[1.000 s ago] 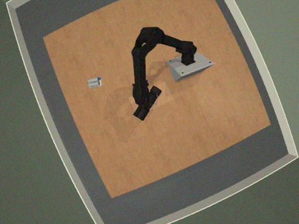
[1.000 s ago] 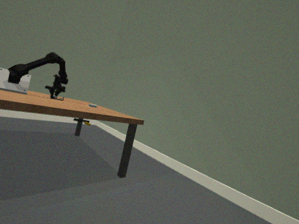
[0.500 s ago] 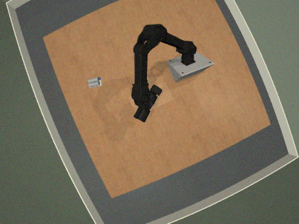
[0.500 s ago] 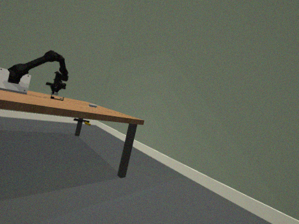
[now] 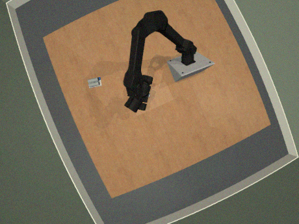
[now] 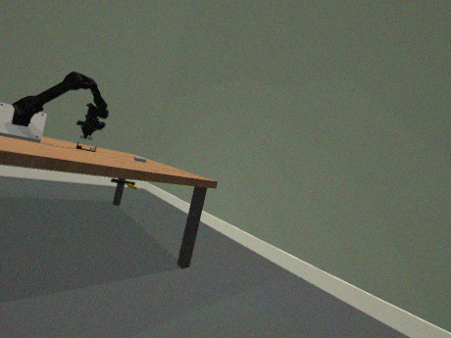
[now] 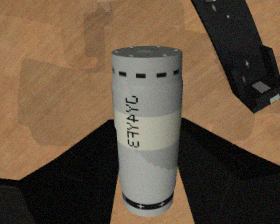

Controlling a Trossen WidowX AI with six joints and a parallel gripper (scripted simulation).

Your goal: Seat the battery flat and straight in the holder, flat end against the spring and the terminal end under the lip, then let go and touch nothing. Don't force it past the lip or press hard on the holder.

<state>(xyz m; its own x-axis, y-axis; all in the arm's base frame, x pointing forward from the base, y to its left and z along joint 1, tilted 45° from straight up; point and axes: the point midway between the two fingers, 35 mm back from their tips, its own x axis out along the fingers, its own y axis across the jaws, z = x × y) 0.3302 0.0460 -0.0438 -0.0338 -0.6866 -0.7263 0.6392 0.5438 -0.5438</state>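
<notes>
The battery [image 7: 148, 132] [image 6: 86, 137] is a grey cylinder with a pale band, printed letters and a black ring near its lower end in the wrist view. My gripper [image 7: 146, 128] [image 6: 86, 135] is shut on its sides. Its flat-looking round end points to the top of the wrist view; the opposite end face is hidden. The battery is off the table, above and beside the black holder [image 7: 235, 55] [image 6: 79, 147], which is partly cut off at upper right in the wrist view. The spring and lip cannot be told apart. The arm hides the holder in the top view.
A small grey-and-white object with a blue corner [image 5: 94, 82] lies on the wooden table [image 5: 182, 131], away from the gripper; it also shows in the exterior view [image 6: 140, 159]. The arm's grey base [image 5: 198, 64] stands at upper right in the top view.
</notes>
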